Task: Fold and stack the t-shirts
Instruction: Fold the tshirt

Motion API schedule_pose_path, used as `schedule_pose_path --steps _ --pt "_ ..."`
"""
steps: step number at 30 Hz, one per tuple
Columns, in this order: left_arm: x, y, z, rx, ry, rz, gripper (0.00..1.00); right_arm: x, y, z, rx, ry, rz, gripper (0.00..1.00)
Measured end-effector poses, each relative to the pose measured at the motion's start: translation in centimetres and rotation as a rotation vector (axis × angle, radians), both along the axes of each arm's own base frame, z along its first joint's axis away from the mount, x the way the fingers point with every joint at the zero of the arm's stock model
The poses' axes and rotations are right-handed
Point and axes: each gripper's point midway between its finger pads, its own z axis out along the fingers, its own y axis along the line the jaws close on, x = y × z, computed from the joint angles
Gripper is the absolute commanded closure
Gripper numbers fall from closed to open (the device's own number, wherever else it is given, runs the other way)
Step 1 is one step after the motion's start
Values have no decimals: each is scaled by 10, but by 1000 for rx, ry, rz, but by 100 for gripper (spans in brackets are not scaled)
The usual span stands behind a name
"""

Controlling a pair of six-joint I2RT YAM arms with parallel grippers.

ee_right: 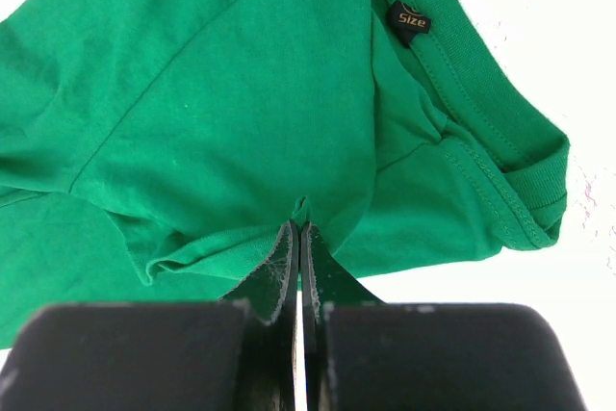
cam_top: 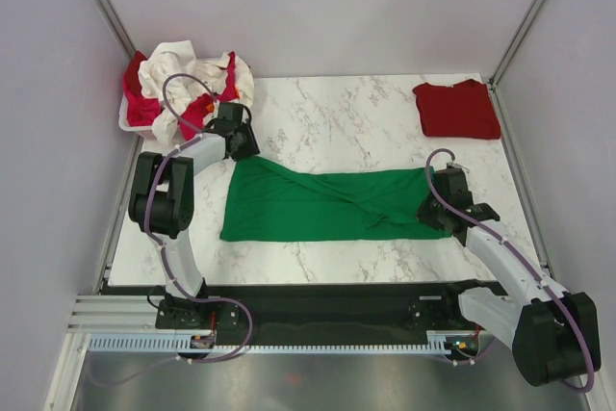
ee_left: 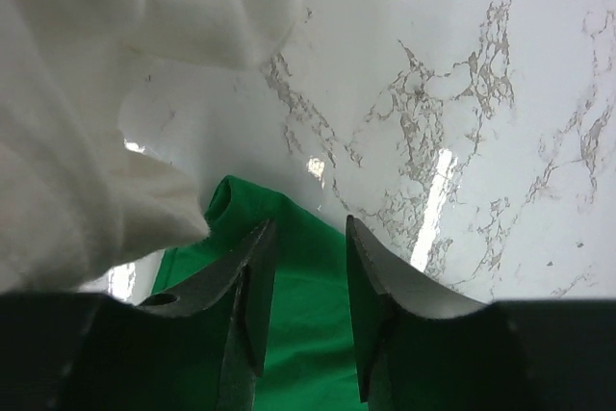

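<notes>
Green t-shirt point(cam_top: 318, 204): lies on the table as a long band folded lengthwise, running left to right between the two arms; its right end is pinched by the right gripper.
Right gripper point(ee_right: 299, 228): fingers pressed together with no gap, a small pucker of the green hem caught at their tips; in the top view it point(cam_top: 430, 207) sits at the band's right end.
Left gripper point(ee_left: 308, 228): jaws part open, standing over the band's far left corner with green cloth showing in the gap; whether the tips touch the cloth I cannot tell. In the top view it point(cam_top: 245, 146) is at that corner.
Collar point(ee_right: 462, 64): ribbed, at the right gripper's end of the shirt, curving beside the sleeve hem.
Size tag point(ee_right: 408, 18): small and black, sewn just inside the collar.
Table point(cam_top: 327, 113): white marble pattern, bare just beyond the green cloth.
Cream-white t-shirt point(cam_top: 173, 64): crumpled on top of the basket, hanging close beside the left gripper; it fills the left of the left wrist view point(ee_left: 96, 141).
Pinkish red t-shirt point(cam_top: 140, 103): bunched under and around the cream-white one.
Basket point(cam_top: 123, 120): white, at the far left corner, mostly hidden by cloth.
Dark red t-shirt point(cam_top: 457, 108): folded flat at the far right corner, well apart from the green one.
</notes>
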Motion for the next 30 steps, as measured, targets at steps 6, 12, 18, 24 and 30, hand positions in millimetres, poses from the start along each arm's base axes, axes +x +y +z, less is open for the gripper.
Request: schedule_pose_path --steps 6,12,18,24,30 --pt "-5 0 -3 2 19 7 98 2 0 -2 -5 2 5 100" --pt "-7 -2 -4 5 26 2 98 2 0 -2 -7 -1 9 100" --pt "-22 2 19 20 -5 9 98 3 0 0 -9 -6 13 100" --pt "-50 15 100 18 -194 45 98 6 1 12 -1 -49 14 100" --pt "-90 28 84 34 -185 70 29 6 0 18 2 -72 8 100"
